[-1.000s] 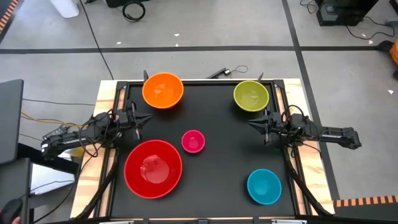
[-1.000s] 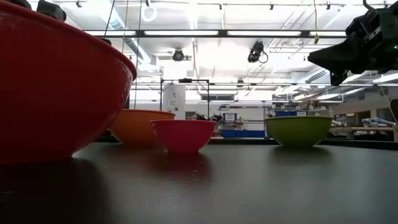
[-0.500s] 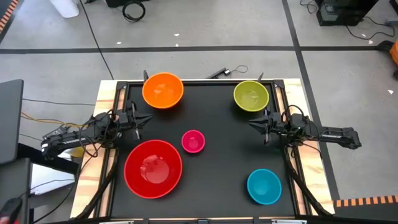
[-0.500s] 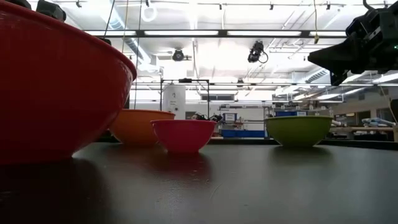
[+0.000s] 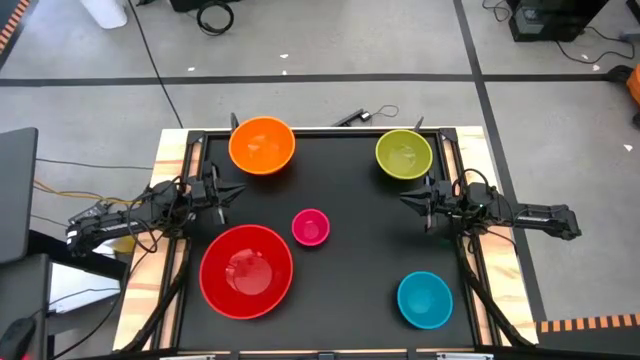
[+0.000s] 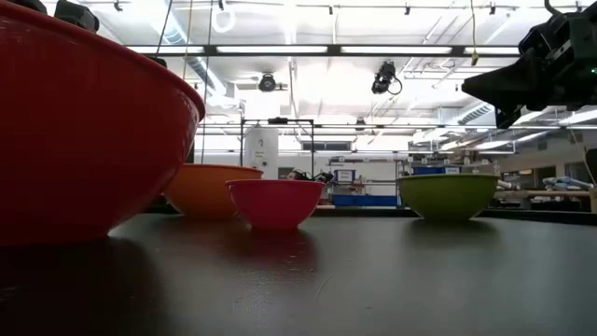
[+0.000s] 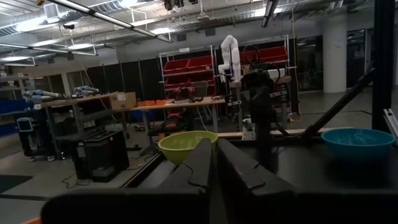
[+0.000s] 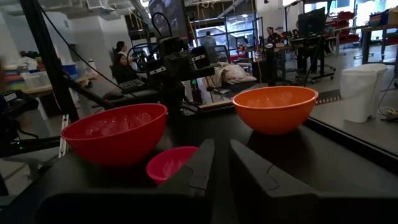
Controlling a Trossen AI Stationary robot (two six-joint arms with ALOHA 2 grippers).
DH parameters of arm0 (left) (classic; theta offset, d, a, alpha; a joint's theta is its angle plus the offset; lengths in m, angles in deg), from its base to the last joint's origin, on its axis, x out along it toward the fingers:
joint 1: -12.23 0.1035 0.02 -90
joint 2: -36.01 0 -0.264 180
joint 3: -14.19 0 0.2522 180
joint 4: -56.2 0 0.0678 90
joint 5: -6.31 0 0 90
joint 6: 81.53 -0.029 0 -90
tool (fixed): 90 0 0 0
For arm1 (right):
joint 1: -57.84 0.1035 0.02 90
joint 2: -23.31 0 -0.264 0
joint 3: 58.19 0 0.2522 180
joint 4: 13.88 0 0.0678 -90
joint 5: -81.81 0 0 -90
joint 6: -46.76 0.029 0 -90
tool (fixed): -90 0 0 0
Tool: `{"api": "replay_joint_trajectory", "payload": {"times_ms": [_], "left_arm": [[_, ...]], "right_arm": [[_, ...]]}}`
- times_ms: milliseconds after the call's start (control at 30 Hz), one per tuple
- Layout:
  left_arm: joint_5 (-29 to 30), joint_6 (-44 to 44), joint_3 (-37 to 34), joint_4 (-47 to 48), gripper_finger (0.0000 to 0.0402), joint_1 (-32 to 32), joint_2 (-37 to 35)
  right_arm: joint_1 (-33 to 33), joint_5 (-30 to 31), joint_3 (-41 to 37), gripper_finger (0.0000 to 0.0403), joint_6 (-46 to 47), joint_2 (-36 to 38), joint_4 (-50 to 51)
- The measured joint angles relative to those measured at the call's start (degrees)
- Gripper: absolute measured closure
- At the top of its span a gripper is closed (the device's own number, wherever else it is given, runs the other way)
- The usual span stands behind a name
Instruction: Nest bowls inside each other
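Note:
Five bowls stand apart, each on its base, on the black table top [image 5: 350, 260]: orange [image 5: 262, 146] far left, yellow-green [image 5: 404, 155] far right, pink [image 5: 311, 227] in the middle, red [image 5: 246, 271] near left, blue [image 5: 424, 299] near right. My left gripper [image 5: 238, 190] hovers shut at the table's left edge, pointing toward the right. My right gripper [image 5: 405, 198] hovers shut at the right edge, pointing toward the left. Neither has anything between its fingers. The left wrist view shows the yellow-green bowl [image 7: 186, 143] and the blue one [image 7: 357, 142]. The right wrist view shows the red [image 8: 115, 134], pink [image 8: 171, 163] and orange [image 8: 275, 107] bowls.
A wooden rim [image 5: 172, 150] and black frame posts [image 5: 448, 150] border the table. A dark laptop [image 5: 15, 190] sits off its left side, and cables lie on the floor beyond the far edge. People sit in the room behind [image 8: 121, 53]. Open mat lies between the bowls.

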Motion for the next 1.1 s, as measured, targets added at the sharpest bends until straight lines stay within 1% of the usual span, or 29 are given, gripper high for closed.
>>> {"api": "replay_joint_trajectory", "payload": {"times_ms": [867, 1000, 1100], "left_arm": [[0.0, 0.0, 0.0, 0.0, 0.0372, 0.0, 0.0], [0.0, 0.0, 0.0, 0.0, 0.0372, 0.0, 0.0], [0.0, 1.4, 0.0, -2.6, 0.0372, 0.0, 0.0]], "right_arm": [[0.0, 0.1, 0.0, 0.0349, -0.3, 0.0, -0.1], [0.0, 1.6, 0.0, 0.0349, -2.4, 0.0, -2.4], [0.0, 0.9, 0.0, 0.0349, -0.3, 0.0, -4.3]]}}
